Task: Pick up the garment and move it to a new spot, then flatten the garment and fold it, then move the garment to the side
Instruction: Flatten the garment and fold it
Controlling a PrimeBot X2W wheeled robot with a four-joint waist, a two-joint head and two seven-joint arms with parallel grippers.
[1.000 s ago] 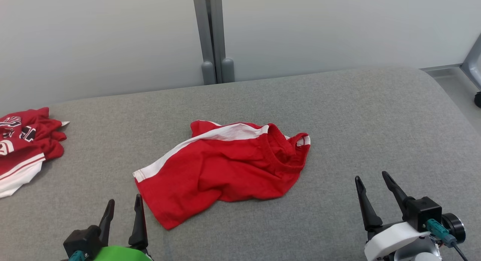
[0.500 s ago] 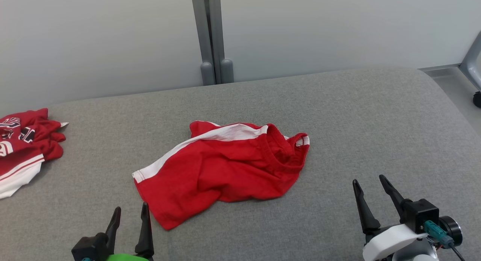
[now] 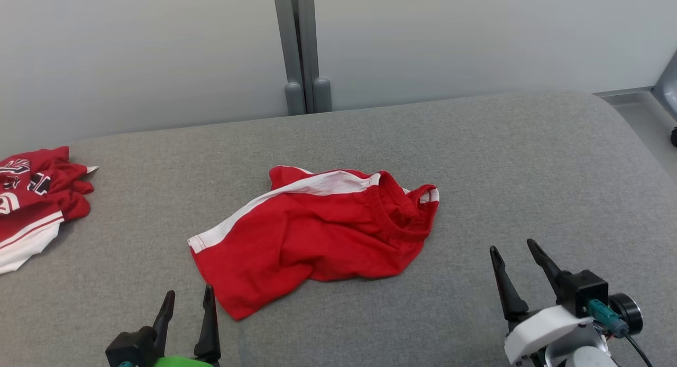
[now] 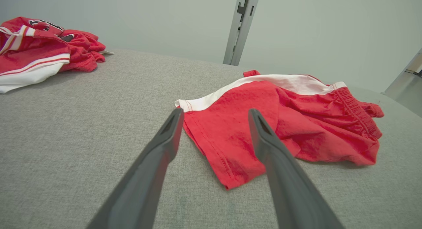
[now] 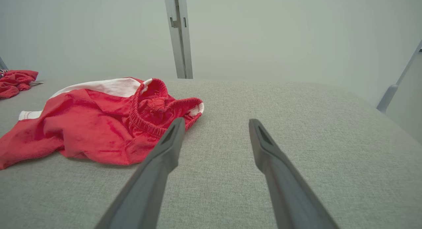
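The garment (image 3: 31,198), red shorts with a white band and an elastic waist, lies rumpled in the middle of the grey surface; it also shows in the left wrist view (image 4: 33,50) and the right wrist view (image 5: 15,82). My left gripper (image 3: 190,292) is open at the bottom left, close to the garment, with nothing between its fingers (image 4: 216,111). My right gripper (image 3: 512,245) is open and empty at the lower right (image 5: 216,120), to the right of the garment.
A red jersey with black lettering and a white striped hem lies crumpled at the far left edge of the surface. A grey post (image 3: 301,49) stands against the pale wall behind. The padded grey surface (image 3: 529,161) rounds off at the right.
My left gripper has slid a little right and back toward the bottom edge. The right gripper has shifted slightly left. The head view has moved a touch; the clothes lie as before.
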